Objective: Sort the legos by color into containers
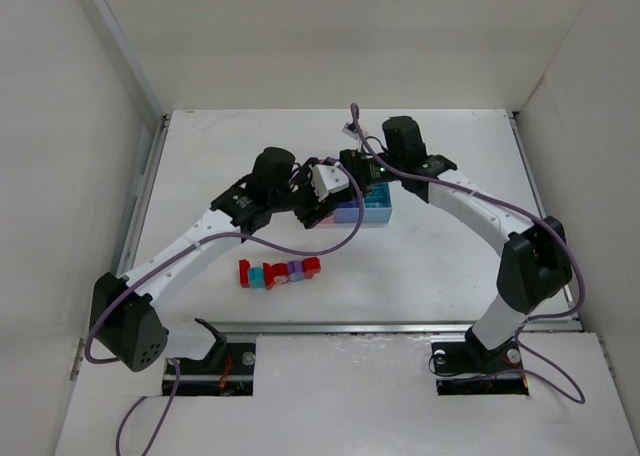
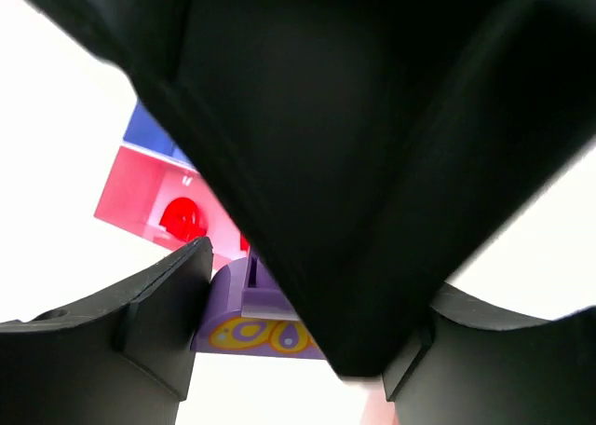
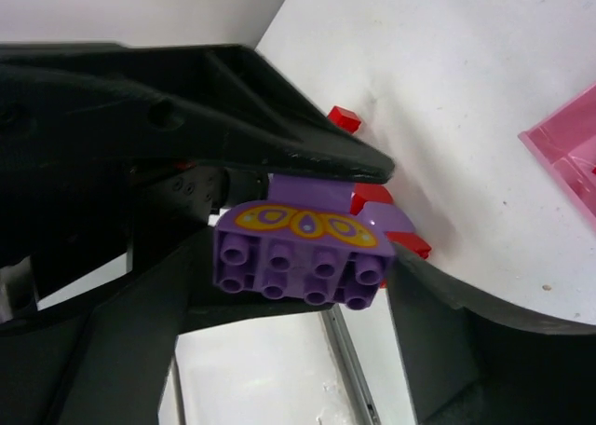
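A purple lego (image 3: pixel 298 255) with a yellow pattern sits between my right gripper's (image 3: pixel 303 267) fingers, studs toward the camera; the jaws are still open, closing toward its two ends. The same lego (image 2: pixel 244 330) lies between my left gripper's (image 2: pixel 307 336) fingers, touching the left finger (image 2: pixel 158 313); its other end is hidden behind the right gripper's black body. From above both grippers, the left (image 1: pixel 318 204) and the right (image 1: pixel 350 171), meet over the containers (image 1: pixel 378 209), hiding the lego. The pink bin (image 2: pixel 135 197) holds a red lego (image 2: pixel 182 218). Loose legos (image 1: pixel 280 272) lie in a row nearer the arms.
The purple-blue bin (image 2: pixel 149 131) shows behind the pink one. A corner of the pink bin (image 3: pixel 568 155) and red legos (image 3: pixel 346 119) on the table show in the right wrist view. White walls enclose the table (image 1: pixel 450 266) on three sides; a metal rail (image 1: pixel 400 326) runs along its near edge.
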`<state>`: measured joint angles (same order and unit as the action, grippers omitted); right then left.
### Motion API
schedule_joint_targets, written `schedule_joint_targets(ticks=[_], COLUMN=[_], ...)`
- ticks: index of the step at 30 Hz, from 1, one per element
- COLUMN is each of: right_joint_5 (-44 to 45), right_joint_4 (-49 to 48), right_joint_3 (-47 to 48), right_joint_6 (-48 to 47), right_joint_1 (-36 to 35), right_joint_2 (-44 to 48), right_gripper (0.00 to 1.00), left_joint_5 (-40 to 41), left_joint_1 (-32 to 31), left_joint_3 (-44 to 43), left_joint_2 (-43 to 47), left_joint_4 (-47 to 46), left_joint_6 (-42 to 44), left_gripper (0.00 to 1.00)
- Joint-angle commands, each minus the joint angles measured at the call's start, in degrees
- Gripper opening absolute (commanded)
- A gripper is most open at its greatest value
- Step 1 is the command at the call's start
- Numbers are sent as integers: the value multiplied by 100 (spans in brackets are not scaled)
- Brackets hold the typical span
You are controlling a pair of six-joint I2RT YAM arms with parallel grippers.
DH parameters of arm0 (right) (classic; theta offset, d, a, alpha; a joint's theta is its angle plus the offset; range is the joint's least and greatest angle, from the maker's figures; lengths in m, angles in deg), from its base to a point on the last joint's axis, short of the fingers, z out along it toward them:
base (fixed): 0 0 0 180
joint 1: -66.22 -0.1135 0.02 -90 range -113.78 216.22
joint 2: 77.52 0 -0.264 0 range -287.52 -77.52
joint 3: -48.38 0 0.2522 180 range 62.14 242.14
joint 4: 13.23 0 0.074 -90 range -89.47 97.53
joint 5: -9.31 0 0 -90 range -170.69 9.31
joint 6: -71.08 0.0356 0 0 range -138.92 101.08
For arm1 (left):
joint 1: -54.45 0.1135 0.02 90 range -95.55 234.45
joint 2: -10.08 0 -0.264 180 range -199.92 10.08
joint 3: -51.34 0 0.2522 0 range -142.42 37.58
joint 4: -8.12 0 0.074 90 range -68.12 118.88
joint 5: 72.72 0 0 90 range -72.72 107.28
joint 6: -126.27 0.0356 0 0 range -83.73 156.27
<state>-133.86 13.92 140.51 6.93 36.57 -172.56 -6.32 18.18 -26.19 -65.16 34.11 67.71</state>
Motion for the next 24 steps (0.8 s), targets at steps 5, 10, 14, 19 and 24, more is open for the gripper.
schedule_joint_targets(ticks=[5, 10, 14, 19, 24], right_joint_5=[-300, -300, -300, -352, -352], right_joint_4=[-266, -266, -266, -266, -266], right_joint_3=[355, 241, 240, 65, 65], right_joint_6=[17, 17, 17, 17, 17], right_joint_1=[-164, -112, 20, 240, 240], right_joint_2=[-93, -93, -40, 135, 135], right_gripper=[48, 10, 0, 0, 0], left_joint_5=[-5, 206, 57, 57, 135], left_joint_1=[-20, -20, -20, -20, -20], left_joint_3=[-198, -197, -197, 320, 454], left_joint_2=[89, 89, 150, 589, 661], left_joint_4=[-256, -256, 50, 158, -309], left_joint_6=[-42, -42, 186, 775, 443], left_gripper=[0, 22, 100, 100, 100])
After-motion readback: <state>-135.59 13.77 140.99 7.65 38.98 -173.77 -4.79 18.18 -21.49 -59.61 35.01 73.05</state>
